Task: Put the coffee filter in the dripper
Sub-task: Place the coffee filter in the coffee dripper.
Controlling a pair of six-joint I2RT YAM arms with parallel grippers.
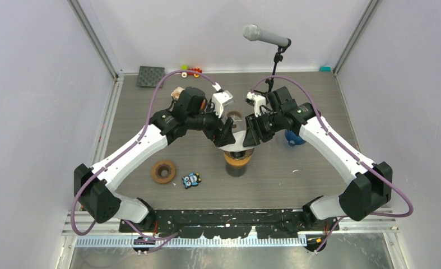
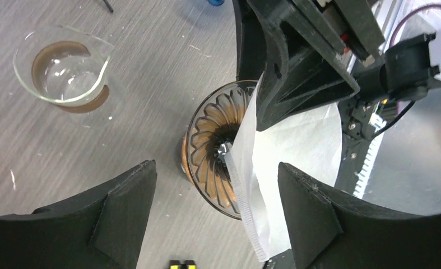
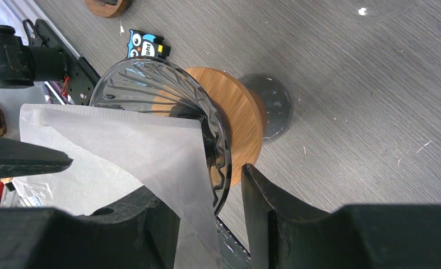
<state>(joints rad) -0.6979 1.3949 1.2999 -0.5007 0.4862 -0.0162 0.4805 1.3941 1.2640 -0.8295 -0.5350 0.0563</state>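
The glass dripper [image 1: 238, 156] with its wooden collar [image 3: 237, 112] stands mid-table. A white paper coffee filter [image 2: 296, 140] leans in it, tip down in the ribbed cone [image 2: 209, 151], its upper part sticking out over the rim. My left gripper [image 2: 215, 171] is open wide around the dripper, the filter's seam close to its right finger. My right gripper [image 3: 198, 185] straddles the dripper's rim with jaws apart; the filter [image 3: 122, 151] lies against its left finger. From above, both grippers [image 1: 227, 131] [image 1: 250, 133] meet over the filter [image 1: 237, 141].
A glass server [image 2: 61, 67] stands just behind the dripper. A wooden ring [image 1: 163, 171] and an owl toy [image 1: 191, 180] lie front left. A blue object [image 1: 293, 137] sits under the right arm. A microphone stand [image 1: 274, 61] rises at the back.
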